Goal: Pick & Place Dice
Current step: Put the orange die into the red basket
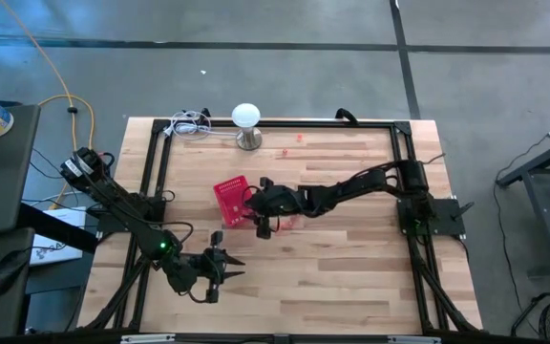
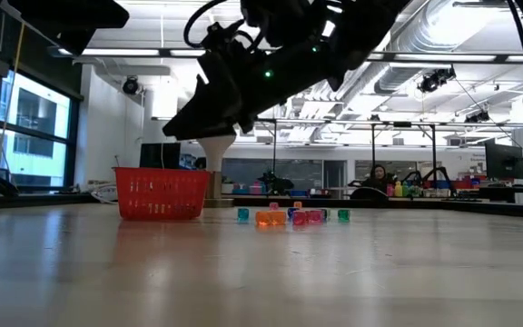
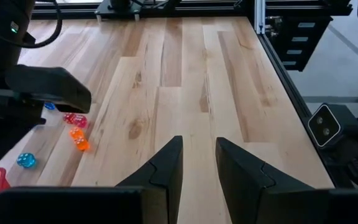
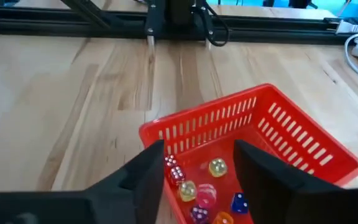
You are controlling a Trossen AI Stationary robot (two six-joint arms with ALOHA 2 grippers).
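Working over a pale wooden table (image 1: 351,277) edged by a black frame, I am a robot with two dark arms. My right arm reaches from the table's right side toward the middle, and my right gripper (image 4: 194,171) hangs above a small red mesh basket (image 4: 291,134), fingers spread apart and holding nothing. My left gripper (image 3: 197,168) waits near the table's front left, fingers parted by a narrow gap, also empty. Behind the basket stands a white lamp (image 1: 245,118). Several tiny dice (image 4: 207,190) in pink, yellow, purple, blue and orange lie inside the basket. More dice (image 2: 284,216), orange, pink, blue and green, sit loose on the wood just beside it.
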